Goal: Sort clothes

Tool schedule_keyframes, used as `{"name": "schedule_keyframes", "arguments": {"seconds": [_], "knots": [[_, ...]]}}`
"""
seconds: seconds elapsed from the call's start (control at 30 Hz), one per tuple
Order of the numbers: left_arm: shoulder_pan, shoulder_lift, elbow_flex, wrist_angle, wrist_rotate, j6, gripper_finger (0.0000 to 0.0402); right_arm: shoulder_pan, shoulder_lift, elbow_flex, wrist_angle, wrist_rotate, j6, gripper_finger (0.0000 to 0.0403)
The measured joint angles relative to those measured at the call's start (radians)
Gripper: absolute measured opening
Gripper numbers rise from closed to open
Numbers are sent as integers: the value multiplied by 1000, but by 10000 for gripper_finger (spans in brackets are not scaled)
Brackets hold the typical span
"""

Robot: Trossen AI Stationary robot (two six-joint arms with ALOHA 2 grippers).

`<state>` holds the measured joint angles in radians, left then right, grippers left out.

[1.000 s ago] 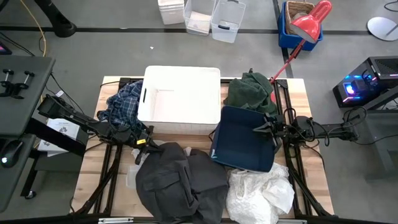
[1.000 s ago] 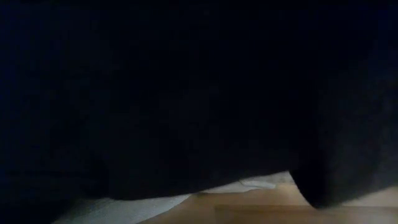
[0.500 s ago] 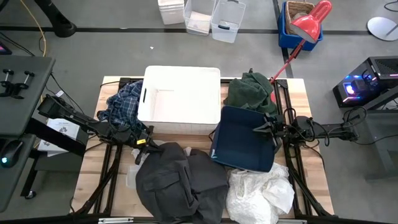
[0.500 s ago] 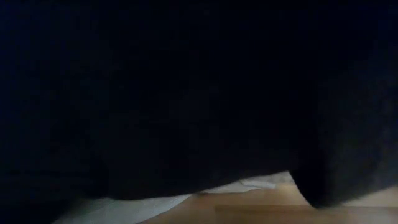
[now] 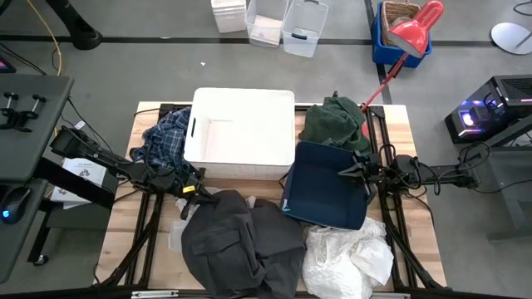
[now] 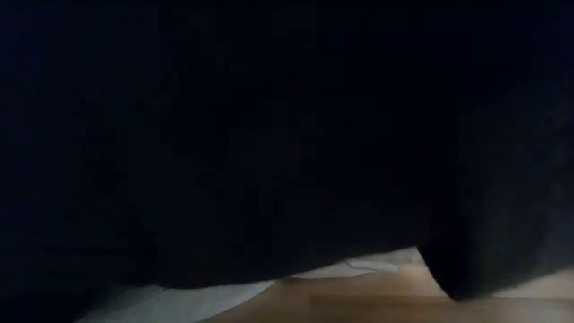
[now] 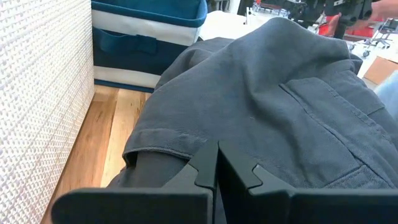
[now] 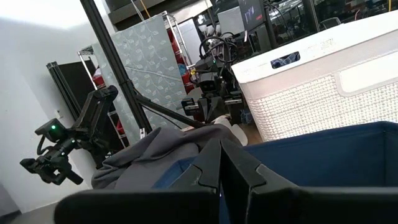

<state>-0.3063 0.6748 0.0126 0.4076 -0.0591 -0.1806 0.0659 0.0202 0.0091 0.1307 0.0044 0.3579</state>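
Note:
The large dark grey garment (image 5: 241,241) lies heaped at the table's near edge and fills the left wrist view (image 7: 273,93). The thin white garment (image 5: 345,257) lies to its right. The plaid shirt (image 5: 162,145) lies left of the white lattice basket (image 5: 241,133). The dark green garment (image 5: 332,120) lies beyond the navy bin (image 5: 326,184). My left gripper (image 5: 198,179) is shut, low, over the grey garment's far left edge (image 7: 168,149). My right gripper (image 5: 345,172) is shut above the bin's right part (image 8: 311,155).
The basket's wall (image 7: 37,93) stands close beside my left gripper. The bin stands slightly turned, its near side against the grey and white garments. Bare wood (image 5: 125,224) shows at the near left. The low view is almost wholly blocked by dark cloth (image 6: 269,135).

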Motion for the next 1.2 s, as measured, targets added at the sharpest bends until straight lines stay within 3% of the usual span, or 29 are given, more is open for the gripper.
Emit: {"name": "schedule_keyframes", "arguments": {"seconds": [0.17,0.33,0.4,0.5,0.6,0.87,1.0,1.2], "knots": [[0,0,0,0,0,0,0,0,1,0,49,10,53,1],[0,0,0,0,0,0,0,0,1,0,333,174,357,1],[0,0,0,0,0,0,0,0,11,6,433,130,376,1],[0,0,0,0,0,0,0,9,60,101,436,-33,392,0],[0,0,0,0,0,0,0,34,157,283,254,-129,341,0],[0,0,0,0,0,0,0,183,597,872,-615,-397,263,0],[0,0,0,0,0,0,0,341,847,1107,-907,-424,308,0],[0,0,0,0,0,0,0,598,1206,1358,-1120,-425,493,8]]}}
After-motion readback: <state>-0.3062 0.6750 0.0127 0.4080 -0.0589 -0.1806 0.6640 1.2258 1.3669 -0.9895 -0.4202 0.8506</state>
